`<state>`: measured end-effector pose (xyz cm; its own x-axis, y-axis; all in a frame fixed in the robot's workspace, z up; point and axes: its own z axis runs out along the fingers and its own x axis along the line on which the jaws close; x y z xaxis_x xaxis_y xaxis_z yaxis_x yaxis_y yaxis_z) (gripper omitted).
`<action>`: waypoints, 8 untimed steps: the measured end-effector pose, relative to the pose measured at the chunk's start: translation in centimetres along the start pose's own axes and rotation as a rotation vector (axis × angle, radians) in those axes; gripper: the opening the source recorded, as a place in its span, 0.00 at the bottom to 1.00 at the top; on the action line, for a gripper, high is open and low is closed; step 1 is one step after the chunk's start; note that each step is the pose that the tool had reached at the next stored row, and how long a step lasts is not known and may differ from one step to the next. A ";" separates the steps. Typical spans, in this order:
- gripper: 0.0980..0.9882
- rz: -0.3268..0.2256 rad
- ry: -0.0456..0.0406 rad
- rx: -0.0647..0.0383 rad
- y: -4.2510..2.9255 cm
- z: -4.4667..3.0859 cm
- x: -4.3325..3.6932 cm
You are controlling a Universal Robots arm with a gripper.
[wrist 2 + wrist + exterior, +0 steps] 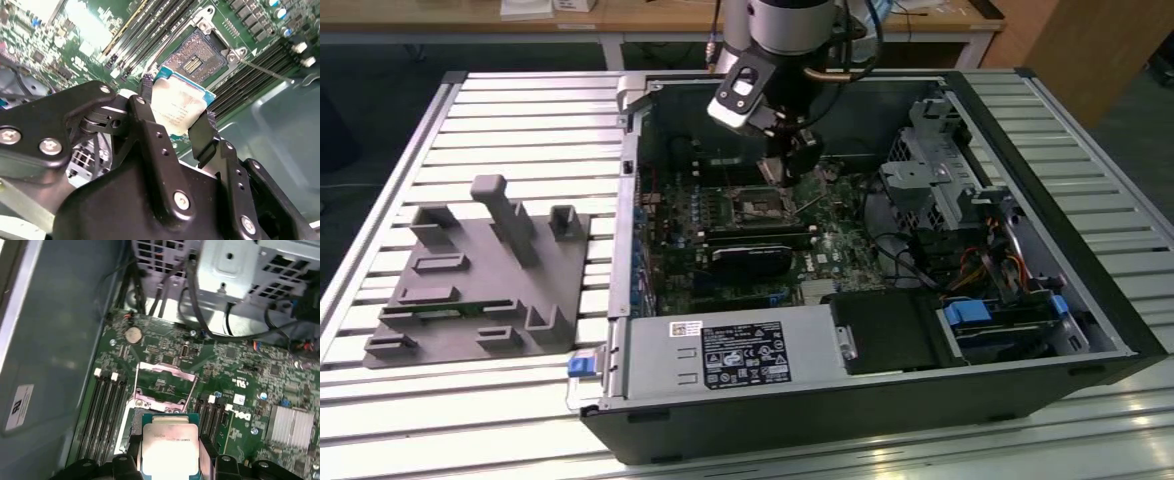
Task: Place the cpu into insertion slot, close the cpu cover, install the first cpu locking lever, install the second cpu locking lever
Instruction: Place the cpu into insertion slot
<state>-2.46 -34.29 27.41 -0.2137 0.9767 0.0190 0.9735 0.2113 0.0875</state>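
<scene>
The fingers grip the cpu by opposite edges. Second wrist view: insertion slot exposed, contacts visible. First wrist view: cpu cover raised open.

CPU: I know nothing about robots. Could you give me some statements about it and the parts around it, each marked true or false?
1. The end effector grips the cpu between its fingers. True.
2. The cpu is seated in the slot. False: it is held clear of the slot, whose contacts lie bare.
3. The cover is shut over the slot. False: it stands flipped open beyond the slot.
4. The case lies on its side, open on top. True.
5. A grey fixture sits at the exterior view's right of the case. False: it sits at the left.
</scene>
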 end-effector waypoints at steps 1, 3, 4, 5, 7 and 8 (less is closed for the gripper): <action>0.49 0.018 -0.0015 0.000 0.00 0.02 0.00; 0.49 0.055 -0.0048 -0.001 -0.01 0.07 0.00; 0.49 0.073 -0.0064 -0.001 -0.01 0.10 0.00; 0.49 0.091 -0.0080 -0.002 -0.01 0.12 0.00; 0.49 0.127 -0.0110 -0.003 -0.02 0.19 0.00; 0.49 0.144 -0.0125 -0.003 -0.02 0.25 -0.01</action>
<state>-2.46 -34.29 27.16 -0.0705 0.9973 0.0192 0.9938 0.0686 0.0876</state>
